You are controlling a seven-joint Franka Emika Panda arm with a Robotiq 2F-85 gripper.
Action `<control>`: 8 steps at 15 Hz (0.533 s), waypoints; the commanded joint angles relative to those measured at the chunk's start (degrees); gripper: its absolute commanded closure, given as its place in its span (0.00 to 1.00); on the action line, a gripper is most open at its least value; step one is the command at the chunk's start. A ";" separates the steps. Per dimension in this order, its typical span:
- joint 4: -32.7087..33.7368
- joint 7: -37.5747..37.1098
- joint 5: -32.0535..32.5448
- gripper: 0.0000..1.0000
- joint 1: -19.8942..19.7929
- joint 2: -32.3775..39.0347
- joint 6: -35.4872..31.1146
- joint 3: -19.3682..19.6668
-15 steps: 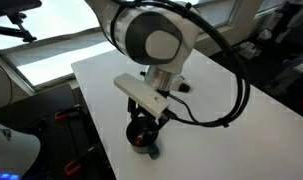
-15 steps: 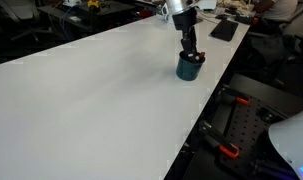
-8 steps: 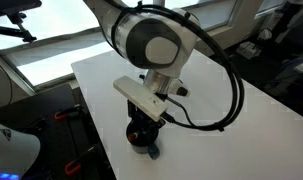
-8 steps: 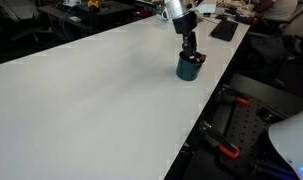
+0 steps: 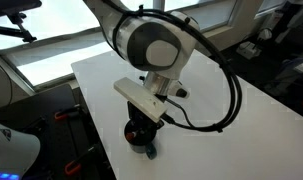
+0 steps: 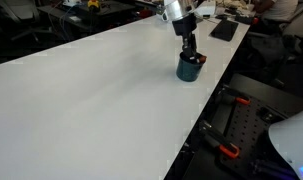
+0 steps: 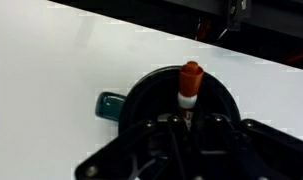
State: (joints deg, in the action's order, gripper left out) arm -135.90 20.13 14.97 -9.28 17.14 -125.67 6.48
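Brightly lit workshop. A broad white bench (image 6: pixel 91 100) fills the middle. Beyond the bench's far edge, a pale window (image 5: pixel 216 10) lets in daylight. Beside the bench, black frames with orange clamps (image 6: pixel 227 152) stand on dark floor (image 6: pixel 253 100).

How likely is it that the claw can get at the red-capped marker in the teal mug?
Yes, most likely: the claw sits right over the open mug, nothing blocks it, and its jaws seem shut on the marker.

Only the teal mug (image 6: pixel 190 67) near the table (image 6: pixel 91 100) edge interrupts the broad open surface.
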 commanded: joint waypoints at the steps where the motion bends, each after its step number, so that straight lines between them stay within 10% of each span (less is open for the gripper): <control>1: 0.84 1.32 -1.29 0.95 -0.38 0.69 -0.27 -0.57; 8: 0.05 -0.53 0.59 0.95 0.33 -0.67 -2.42 -0.23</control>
State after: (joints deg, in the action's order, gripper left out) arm -135.51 20.23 15.01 -9.25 17.35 -126.01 6.46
